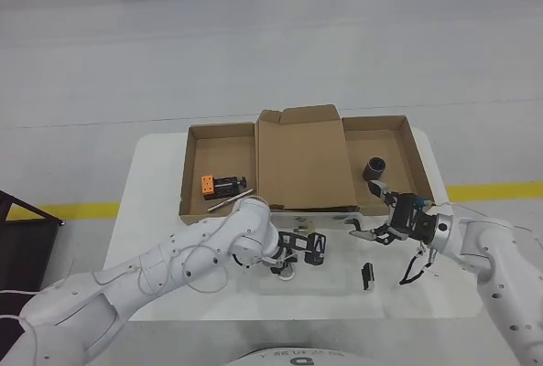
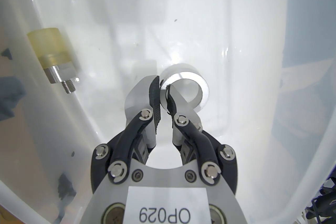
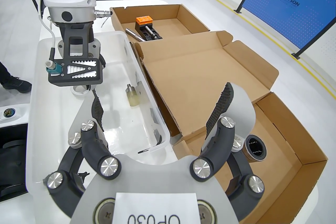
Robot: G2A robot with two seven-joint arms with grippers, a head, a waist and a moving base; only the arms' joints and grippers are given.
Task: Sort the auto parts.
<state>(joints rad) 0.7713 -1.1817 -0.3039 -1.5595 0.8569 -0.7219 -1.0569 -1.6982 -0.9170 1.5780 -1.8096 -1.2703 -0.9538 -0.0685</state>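
- the left gripper (image 2: 163,94) is clenched on a metal ring (image 2: 202,89); one finger sits inside the bore and the other presses the outside, so the ring's wall is pinched between them.
- the ring is right at this gripper's fingertips, low inside a clear bin (image 2: 199,12); i cannot tell whether it touches the bin floor.
- a rubber-capped stud (image 2: 52,51) lies on its side in the same bin, off to one side of the left gripper and apart from the ring, close against the bin wall.
- the right gripper (image 3: 160,104) is released, its fingers spread wide with nothing between them.
- it hangs over the end of the bin nearest it, where the bin's wall runs along the cardboard box (image 3: 210,70).
- a cylindrical bearing (image 3: 254,148) stands on its end in the box's end compartment, just beside and below one finger of the right gripper, not touching it.
- an orange-topped part (image 3: 145,25) and a metal rod (image 3: 134,35) lie side by side in the box's other end compartment, beyond the left gripper and well apart from the right one.
- between those two compartments, ahead of the right gripper, the box's wide middle panel lies open and flat.
- bin and box both stand on the white table (image 1: 157,178).
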